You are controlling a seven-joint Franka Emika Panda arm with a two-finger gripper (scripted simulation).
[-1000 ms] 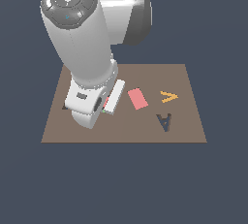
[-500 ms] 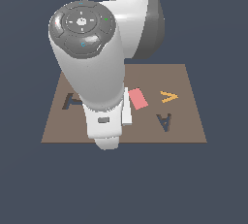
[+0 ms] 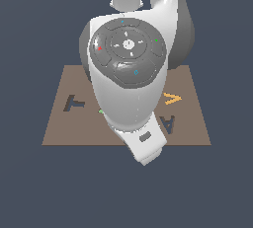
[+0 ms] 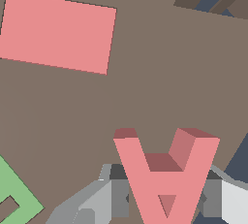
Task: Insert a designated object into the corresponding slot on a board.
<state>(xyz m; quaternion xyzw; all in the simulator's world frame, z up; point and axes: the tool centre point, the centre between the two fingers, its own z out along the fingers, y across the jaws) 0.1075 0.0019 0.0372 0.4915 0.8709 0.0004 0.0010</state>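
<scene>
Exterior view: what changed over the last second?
The white robot arm swung from over the T-shaped recess toward the exterior view's right, and now hides the salmon-red rectangle there. The wrist view shows the gripper shut on the salmon-red A-shaped block, above the brown board. Board, orange V-shaped block and dark A-shaped recess stayed put.

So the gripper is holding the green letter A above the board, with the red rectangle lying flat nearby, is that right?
Not quite: the A in the gripper is salmon-red, not green, as the wrist view shows. The green piece is a separate block lying on the board. The rest holds: the red rectangle lies flat on the board nearby.
</scene>
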